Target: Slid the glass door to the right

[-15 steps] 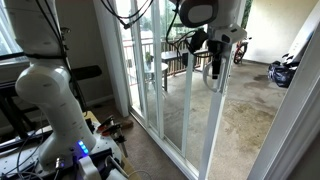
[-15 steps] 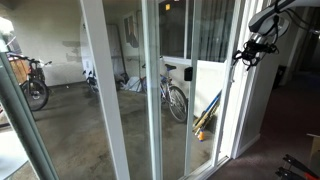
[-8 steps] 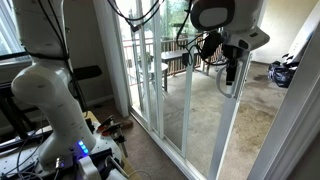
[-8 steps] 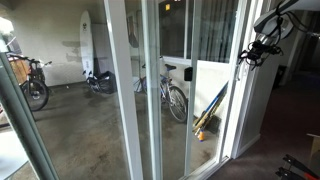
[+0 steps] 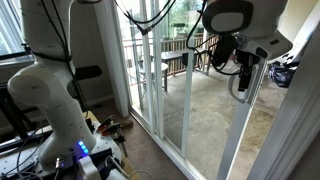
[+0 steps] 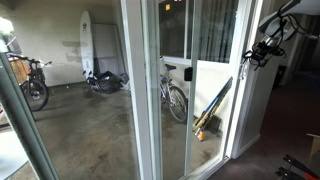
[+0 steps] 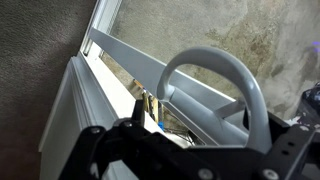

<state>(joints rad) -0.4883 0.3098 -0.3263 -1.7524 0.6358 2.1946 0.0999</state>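
Observation:
The glass door [image 5: 200,125] is a tall clear panel in a slim white frame, and it also shows in an exterior view [image 6: 137,100]. My gripper [image 5: 243,80] is at the door's leading edge, high up, at the handle; it shows in both exterior views [image 6: 255,52]. In the wrist view the grey loop handle [image 7: 212,62] arches just in front of my dark fingers [image 7: 200,152], which are open around its lower end. The door's white upright edge frame [image 7: 120,52] runs diagonally behind the handle.
The robot's white base [image 5: 50,100] stands indoors on a table with cables at its foot. Outside are a bicycle [image 6: 175,95], another bicycle [image 6: 30,85], a surfboard [image 6: 87,40], patio furniture [image 5: 160,65] and a concrete floor. A fixed white-framed pane [image 5: 135,70] stands beside the door.
The door has slid steadily sideways with my gripper on its handle; my gripper and the door's edge moved right in one exterior view, and the trailing frame moved right in the other.

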